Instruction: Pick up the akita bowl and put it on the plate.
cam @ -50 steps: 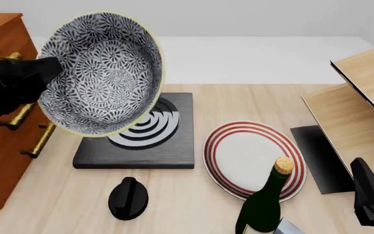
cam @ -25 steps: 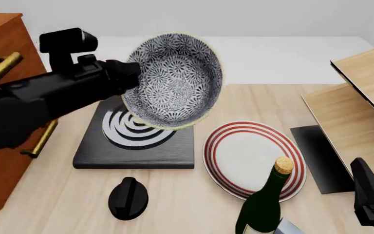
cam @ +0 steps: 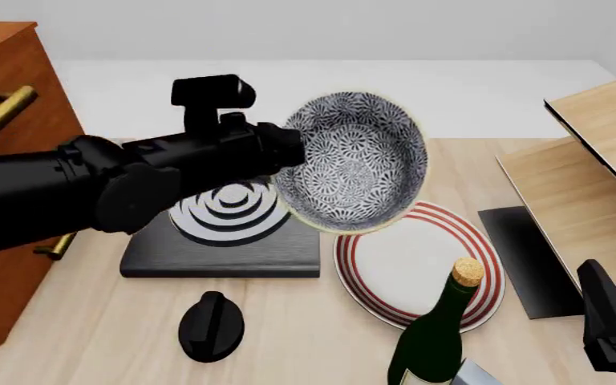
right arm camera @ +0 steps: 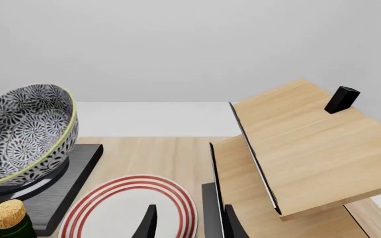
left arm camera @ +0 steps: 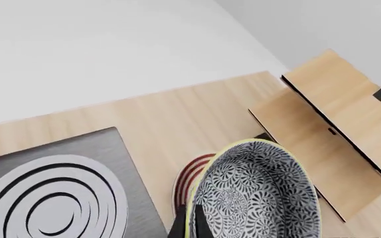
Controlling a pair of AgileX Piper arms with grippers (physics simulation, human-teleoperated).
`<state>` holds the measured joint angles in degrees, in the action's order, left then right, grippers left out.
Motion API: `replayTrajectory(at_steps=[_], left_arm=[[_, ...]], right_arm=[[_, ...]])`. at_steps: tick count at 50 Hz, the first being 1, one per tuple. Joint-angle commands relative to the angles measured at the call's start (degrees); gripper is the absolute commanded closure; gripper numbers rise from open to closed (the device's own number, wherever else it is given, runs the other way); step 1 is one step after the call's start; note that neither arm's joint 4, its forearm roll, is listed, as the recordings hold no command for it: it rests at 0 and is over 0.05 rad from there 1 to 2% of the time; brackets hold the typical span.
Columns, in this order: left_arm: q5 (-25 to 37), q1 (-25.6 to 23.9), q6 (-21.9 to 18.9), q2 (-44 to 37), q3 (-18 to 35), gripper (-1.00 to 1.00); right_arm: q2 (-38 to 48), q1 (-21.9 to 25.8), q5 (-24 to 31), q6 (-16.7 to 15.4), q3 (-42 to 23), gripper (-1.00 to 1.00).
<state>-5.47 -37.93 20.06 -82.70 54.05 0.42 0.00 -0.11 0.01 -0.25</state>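
The left hand (cam: 289,152) is clamped on the near-left rim of the akita bowl (cam: 355,162), one finger (left arm camera: 200,229) inside the wall and one outside in the left wrist view. The bowl is up in the air, tipped steeply on its side so its patterned inside faces the front camera. Its lower edge hangs over the far-left part of the plate (cam: 420,261), and whether it touches cannot be told from the front; the right wrist view shows the bowl (right arm camera: 22,133) raised beside the black slab (right arm camera: 71,173), clear of the plate (right arm camera: 121,208).

One bowl, one plate. The plate lies flat on the desk (cam: 286,321), white with red rings round the rim. Just left of it sits one black square slab (cam: 222,241) with grey concentric rings, partly hidden by the left arm. Near the front edge there is one black knob-shaped piece (cam: 211,325) on the desk, and one green bottle (cam: 436,337) with a cork stopper stands upright in front of the plate's near edge. No label or writing can be read on it, or anywhere else.

The right hand (cam: 613,325) sits low at the front right, well apart from everything; its two fingertips (right arm camera: 147,223) stand apart with nothing between them. One wooden cabinet (cam: 3,88) with brass handles is at the left, one wooden shelf unit (cam: 597,160) at the right
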Motion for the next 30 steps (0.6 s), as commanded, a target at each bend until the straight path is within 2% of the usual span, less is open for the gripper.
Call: replayTrajectory(at_steps=[1, 13, 30], left_arm=[[-3.3, -2.29, 2.77, -3.25, -0.04, 1.0], [-8.23, -4.0, 4.85, -7.7, -2.09, 1.0], [-11.58, -3.73, 5.46, -12.43, -1.24, 1.0]], right_arm=[[0.0, 0.0, 0.0, 0.01, 0.0, -1.0], [0.02, 0.01, 0.0, 0.01, 0.0, -1.0], [0.01, 0.0, 0.0, -0.01, 0.0, -1.0]])
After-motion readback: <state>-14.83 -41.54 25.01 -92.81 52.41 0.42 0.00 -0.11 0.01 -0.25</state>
